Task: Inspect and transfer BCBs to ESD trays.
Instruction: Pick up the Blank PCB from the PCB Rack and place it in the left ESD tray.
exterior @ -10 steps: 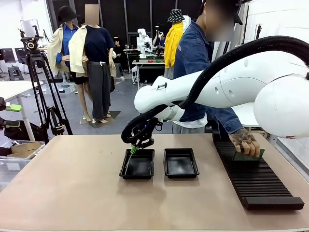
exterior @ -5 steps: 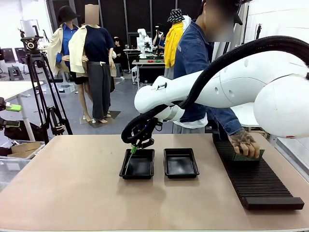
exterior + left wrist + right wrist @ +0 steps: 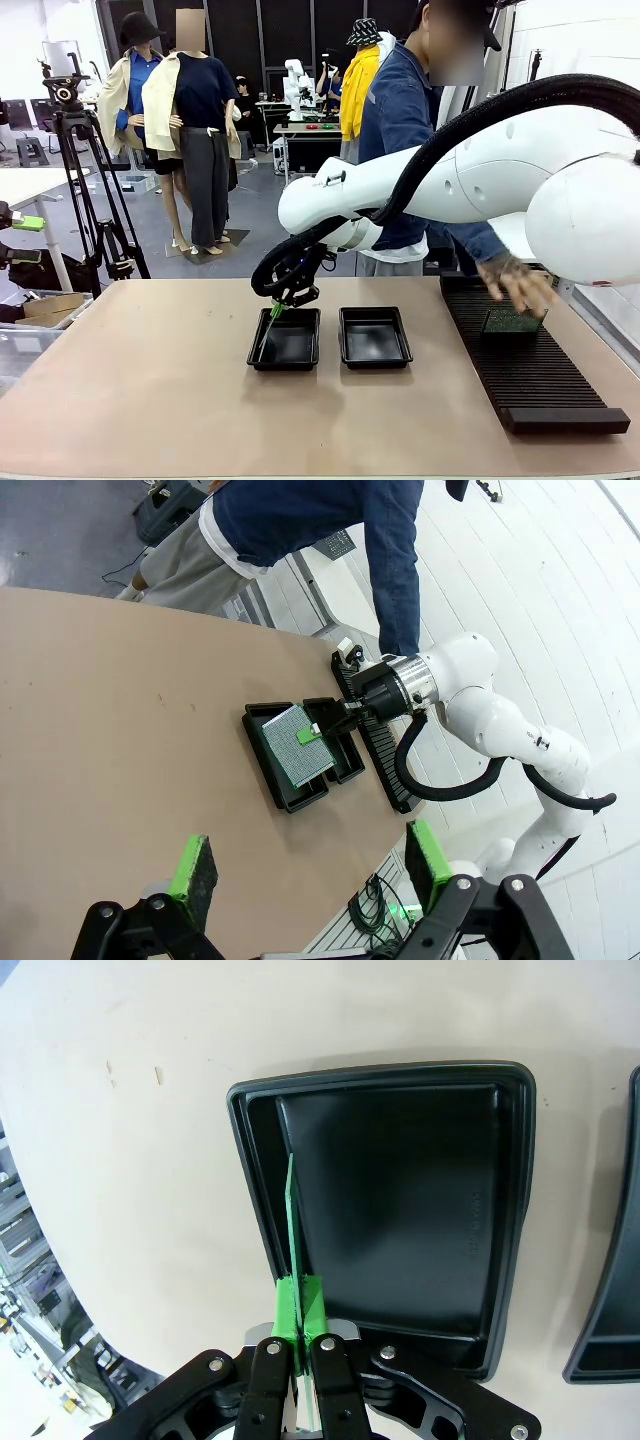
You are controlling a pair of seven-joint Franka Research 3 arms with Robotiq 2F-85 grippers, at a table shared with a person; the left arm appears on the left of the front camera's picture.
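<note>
You had the right gripper (image 3: 298, 1305) clamped on a BCB (image 3: 291, 1220), tilted steeply over the left side of the left ESD tray (image 3: 510, 1210). Your left gripper (image 3: 310, 865) hung high above the table, fingers wide. At the right, a person's hand (image 3: 517, 283) hovered above another BCB (image 3: 512, 323) on the rack (image 3: 530, 390)

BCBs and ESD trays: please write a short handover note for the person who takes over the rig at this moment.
Right gripper: shut on a BCB, held tilted, its lower end reaching into the left tray; whether they touch cannot be told.
Left gripper: open, holding nothing, high above the table.
Right tray: nothing in it.
Second BCB: on the ribbed rack, the person's hand just above it.
Done: no board lies flat in a tray yet.
Left: probably release the held board into the left tray, then bring the second one to the right tray.
</note>
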